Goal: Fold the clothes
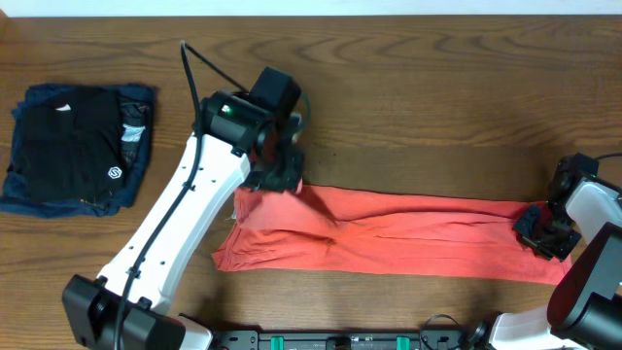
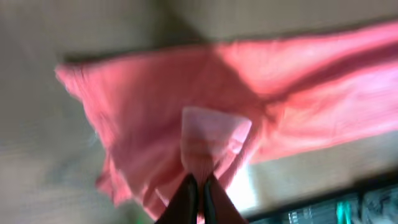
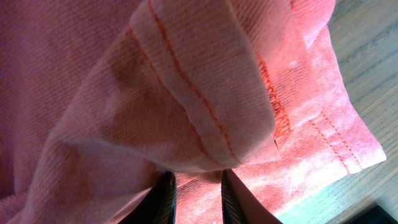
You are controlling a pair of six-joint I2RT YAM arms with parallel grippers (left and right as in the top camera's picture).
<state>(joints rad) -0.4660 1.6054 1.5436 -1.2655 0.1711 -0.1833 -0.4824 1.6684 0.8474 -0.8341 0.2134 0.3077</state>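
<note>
Your left tool (image 1: 280, 173) pinched tight on T-shirt (image 1: 389, 233) corner; your right tool (image 1: 542, 231) part open at opposite hem. T-shirt stretched long across table (image 1: 408, 78), near front edge.

Coral-red T-shirt (image 2: 261, 87), blurred, pale hem fold between closed jaws of left gripper (image 2: 199, 185)

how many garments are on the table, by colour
coral-red t-shirt: 1
black folded garment: 1
navy-blue folded garment: 1
total: 3
</note>
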